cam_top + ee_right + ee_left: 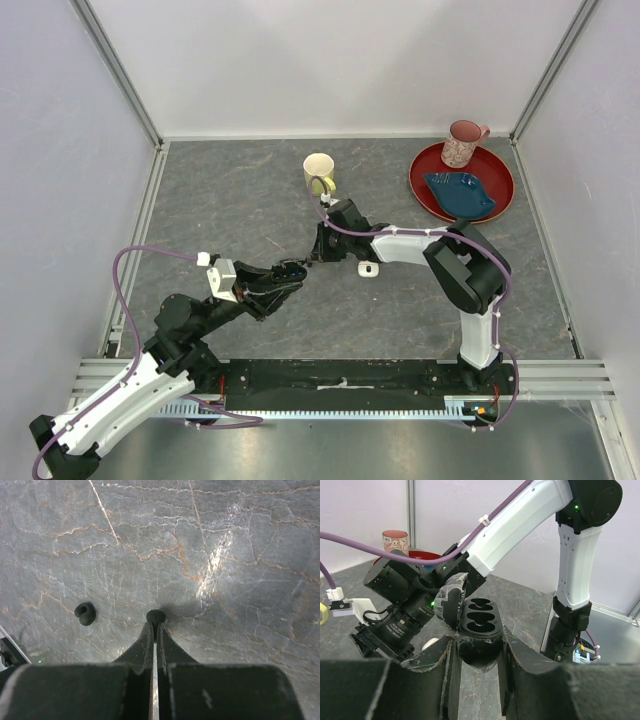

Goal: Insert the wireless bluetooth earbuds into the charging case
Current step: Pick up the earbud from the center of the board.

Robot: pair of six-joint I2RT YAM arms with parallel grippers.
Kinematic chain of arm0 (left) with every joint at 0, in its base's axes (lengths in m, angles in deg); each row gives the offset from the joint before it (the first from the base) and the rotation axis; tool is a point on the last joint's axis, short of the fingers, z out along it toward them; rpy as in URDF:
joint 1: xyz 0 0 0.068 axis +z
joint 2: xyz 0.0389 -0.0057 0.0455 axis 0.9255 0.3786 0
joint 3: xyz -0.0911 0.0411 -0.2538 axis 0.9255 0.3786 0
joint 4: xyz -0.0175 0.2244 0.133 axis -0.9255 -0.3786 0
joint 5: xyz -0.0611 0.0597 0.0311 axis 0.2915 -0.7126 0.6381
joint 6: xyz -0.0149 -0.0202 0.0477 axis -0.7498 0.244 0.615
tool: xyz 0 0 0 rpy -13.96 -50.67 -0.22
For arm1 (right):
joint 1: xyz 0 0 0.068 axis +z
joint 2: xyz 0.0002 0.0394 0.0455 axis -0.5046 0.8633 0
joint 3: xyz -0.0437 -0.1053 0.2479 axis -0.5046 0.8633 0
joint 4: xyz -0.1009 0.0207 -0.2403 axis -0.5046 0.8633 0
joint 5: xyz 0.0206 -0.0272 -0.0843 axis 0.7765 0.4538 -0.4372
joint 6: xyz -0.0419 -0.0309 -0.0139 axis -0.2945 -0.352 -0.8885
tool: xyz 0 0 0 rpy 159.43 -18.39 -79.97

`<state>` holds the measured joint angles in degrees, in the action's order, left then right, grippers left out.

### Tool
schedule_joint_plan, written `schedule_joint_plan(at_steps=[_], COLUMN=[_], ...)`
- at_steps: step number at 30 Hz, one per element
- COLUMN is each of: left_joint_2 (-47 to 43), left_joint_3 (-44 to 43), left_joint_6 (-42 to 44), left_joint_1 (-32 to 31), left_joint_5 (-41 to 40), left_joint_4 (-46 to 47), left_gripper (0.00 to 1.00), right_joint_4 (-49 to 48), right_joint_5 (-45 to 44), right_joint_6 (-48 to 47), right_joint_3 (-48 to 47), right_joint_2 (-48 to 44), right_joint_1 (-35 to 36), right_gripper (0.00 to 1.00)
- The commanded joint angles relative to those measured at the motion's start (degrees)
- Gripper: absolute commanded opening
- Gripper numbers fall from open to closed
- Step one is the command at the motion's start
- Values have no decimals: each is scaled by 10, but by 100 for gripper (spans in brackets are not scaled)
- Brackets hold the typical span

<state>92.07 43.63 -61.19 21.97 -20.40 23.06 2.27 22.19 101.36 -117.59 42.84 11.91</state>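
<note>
My left gripper (pixel 287 272) is shut on the black charging case (pixel 479 622) and holds it above the table with its lid open and its dark slots showing. My right gripper (pixel 155 626) is shut on a small black earbud (pixel 156 616), close over the grey tabletop. In the top view it (pixel 317 250) hangs right next to the case. A second black earbud (pixel 85 613) lies on the table to its left. A small white piece (pixel 369 268), probably a white case or box, lies under the right forearm. A white piece (pixel 431 643) shows partly behind the left finger.
A yellow mug (pixel 319 173) stands at the back, just beyond the right gripper. A red plate (pixel 432 195) at the back right holds a blue dish (pixel 460 192) and a pink patterned mug (pixel 462 142). Grey walls enclose the table.
</note>
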Motion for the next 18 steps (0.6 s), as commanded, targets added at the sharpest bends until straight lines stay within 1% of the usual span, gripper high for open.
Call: schedule_joint_plan(at_steps=[1, 4, 7, 8, 10, 11, 12, 13, 14, 15, 16, 17, 18], left_joint_2=[2, 2, 2, 1, 3, 5, 8, 9, 14, 17, 19, 24, 25], left_joint_3=[-1, -3, -5, -7, -8, -11, -12, -13, -15, -15, -17, -19, -20], left_joint_6=[-5, -5, -5, -5, -4, -2, -1, -1, -1, 0, 1, 1, 1], left_joint_1=[-2, -2, -2, -2, -2, -2, -2, -2, -2, -2, -3, -2, -2], left_joint_5=[-2, -2, -1, -1, 6, 8, 13, 16, 20, 23, 28, 31, 31], left_joint_4=[18, 17, 16, 16, 14, 11, 10, 10, 10, 10, 10, 9, 9], left_gripper=[2, 2, 2, 2, 2, 2, 2, 2, 2, 2, 2, 2, 2], right_joint_4=[-18, -18, -13, -11, 10, 23, 31, 65, 81, 98, 126, 136, 147], right_joint_5=[5, 19, 23, 27, 41, 47, 50, 55, 62, 63, 63, 68, 72], right_joint_6=[-22, -30, -45, -63, -86, -115, -133, -155, -174, -213, -228, -243, -274], right_joint_3=[22, 43, 69, 77, 91, 93, 95, 96, 95, 92, 89, 88, 87], right_joint_2=[-58, -94, -150, -185, -222, -263, -284, -305, -345, -366, -385, -424, -442], right_joint_1=[1, -2, -8, -13, -19, -22, -25, -26, -26, -26, -27, -27, -27], right_gripper=[0, 0, 0, 0, 0, 0, 0, 0, 0, 0, 0, 0, 0])
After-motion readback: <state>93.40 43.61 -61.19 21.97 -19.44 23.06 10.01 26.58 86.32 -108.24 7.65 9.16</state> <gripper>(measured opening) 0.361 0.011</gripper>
